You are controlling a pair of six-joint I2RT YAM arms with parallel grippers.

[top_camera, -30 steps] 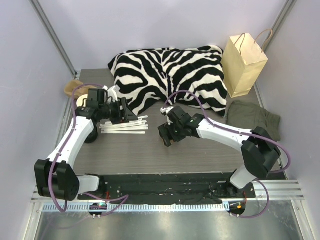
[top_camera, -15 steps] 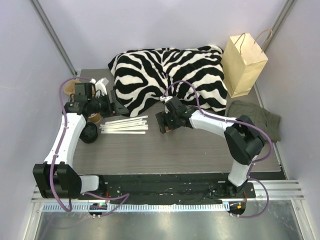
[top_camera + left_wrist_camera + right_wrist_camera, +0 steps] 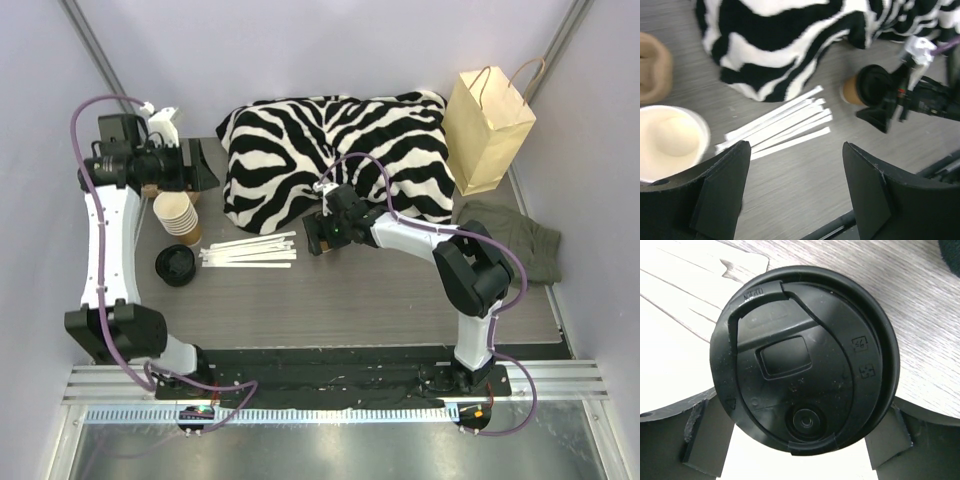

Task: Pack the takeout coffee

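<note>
Takeout coffee (image 3: 800, 360) (brown paper cup, round black lid) is straddled by wide-spread right gripper (image 3: 797, 440); contact indeterminable. Left gripper (image 3: 797, 185) is spread wide, empty.

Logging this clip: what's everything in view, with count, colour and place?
coffee cup with lid: one, brown, black lid, table centre
stack of paper cups: one, tan, left side
loose lids: count unclear, black, near the stack
strips: several, white, left of centre
pillow: one, zebra-striped, back centre
paper bag: one, tan, back right
cloth: one, olive, right edge
lump: one, tan, back left
left arm: one, white and black, back left, jaws open, empty
right arm: one, white and black, jaws either side of the coffee lid
</note>
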